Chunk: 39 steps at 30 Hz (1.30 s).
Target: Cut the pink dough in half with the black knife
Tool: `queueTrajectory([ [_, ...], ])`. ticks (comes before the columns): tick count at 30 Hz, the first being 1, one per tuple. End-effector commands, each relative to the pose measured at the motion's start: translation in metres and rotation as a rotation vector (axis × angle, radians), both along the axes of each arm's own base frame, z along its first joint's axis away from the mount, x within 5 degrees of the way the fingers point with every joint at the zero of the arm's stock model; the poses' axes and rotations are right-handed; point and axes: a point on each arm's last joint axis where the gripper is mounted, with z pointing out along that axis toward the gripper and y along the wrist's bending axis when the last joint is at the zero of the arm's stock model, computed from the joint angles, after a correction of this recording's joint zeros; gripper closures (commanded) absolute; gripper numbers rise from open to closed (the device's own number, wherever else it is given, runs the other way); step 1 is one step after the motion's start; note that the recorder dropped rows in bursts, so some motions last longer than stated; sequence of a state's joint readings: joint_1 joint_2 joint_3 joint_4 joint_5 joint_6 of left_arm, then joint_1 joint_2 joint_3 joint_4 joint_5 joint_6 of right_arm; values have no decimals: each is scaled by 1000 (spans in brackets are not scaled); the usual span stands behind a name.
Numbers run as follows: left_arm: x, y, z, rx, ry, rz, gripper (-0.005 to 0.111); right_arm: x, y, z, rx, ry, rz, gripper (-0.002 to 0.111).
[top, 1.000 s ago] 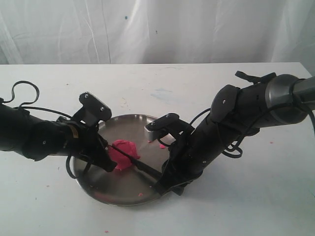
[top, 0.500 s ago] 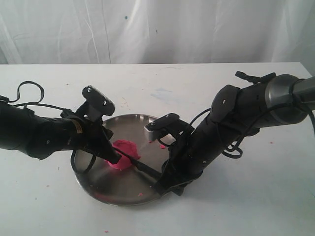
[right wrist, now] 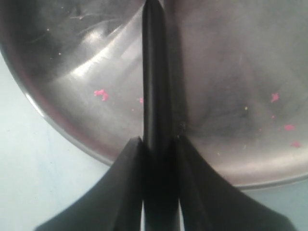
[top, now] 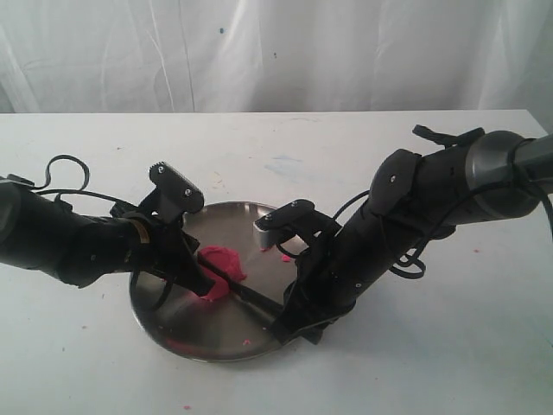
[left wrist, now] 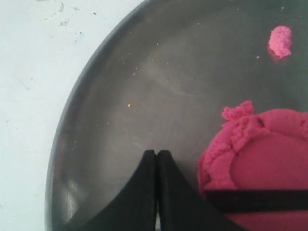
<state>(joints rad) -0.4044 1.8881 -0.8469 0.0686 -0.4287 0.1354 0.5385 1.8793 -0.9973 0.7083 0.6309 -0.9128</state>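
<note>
Both arms reach low over the steel plate (top: 173,316) from opposite sides of the white tabletop (top: 449,346): the right gripper (right wrist: 158,144) has its jaws clamped on the handle of the black knife (top: 246,292), whose blade lies across the pink dough (top: 221,261). The left gripper (left wrist: 157,159), jaws pressed together and holding nothing, sits just beside the dough. The dough lies left of the plate's middle, with bare steel toward the near rim.

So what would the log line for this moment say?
right gripper: shut on knife | blade: across pink dough | left gripper: shut, empty, beside dough | plate: under dough
</note>
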Motion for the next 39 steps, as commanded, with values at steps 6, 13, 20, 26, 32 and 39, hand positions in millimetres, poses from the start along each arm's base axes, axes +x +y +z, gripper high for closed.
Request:
queueTrajectory([
  [6, -4, 3, -9, 35, 63, -3, 107, -5, -2, -7, -28, 37, 42, 108],
  [13, -4, 3, -9, 43, 67, -9, 107, -3, -3, -11, -36, 29, 34, 108],
  [20, -5, 3, -9, 46, 73, -9, 107, -1, -3, -15, -41, 19, 26, 108],
  [26, -6, 4, -11, 55, 96, -9, 107, 0, -3, -15, -46, 6, 25, 108],
  [32, -6, 4, -11, 55, 96, -9, 107, 0, -3, -15, -46, 6, 25, 108],
  [39, -5, 4, -10, 55, 77, -17, 107, 1, -3, -15, -46, -6, 20, 108],
])
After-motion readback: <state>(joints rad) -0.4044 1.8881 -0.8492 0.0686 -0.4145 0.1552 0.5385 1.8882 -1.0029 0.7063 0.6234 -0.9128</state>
